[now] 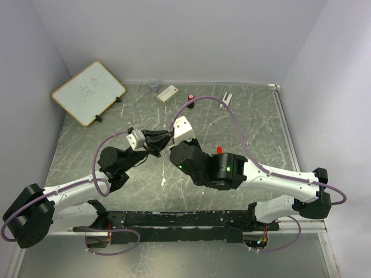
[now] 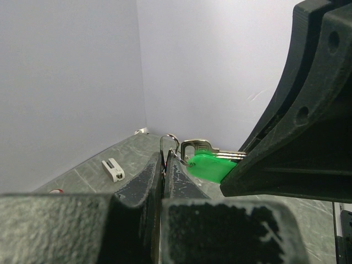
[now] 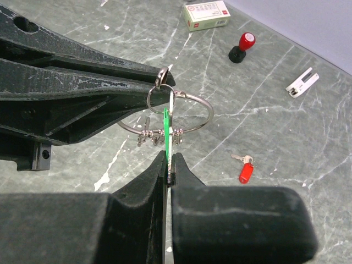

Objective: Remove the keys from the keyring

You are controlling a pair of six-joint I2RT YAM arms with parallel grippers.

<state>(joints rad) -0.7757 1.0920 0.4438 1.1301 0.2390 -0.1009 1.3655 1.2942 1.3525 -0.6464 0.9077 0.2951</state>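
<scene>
Right gripper (image 3: 168, 160), clenched on the green key (image 3: 166, 126), faced the left gripper (image 3: 163, 81), which pinched the keyring (image 3: 211, 113) over the table (image 3: 297, 137). 1 key, the red key (image 3: 246, 172), lay loose on the tabletop, well apart. To my eye the green key was being worked off. Next it needed sliding along the wire to the split.

Plain pale lilac-grey walls (image 1: 191, 35) are boxing in the dark green, white-veined tabletop (image 1: 264, 130) on three sides, and soft, even light is falling across it.
</scene>
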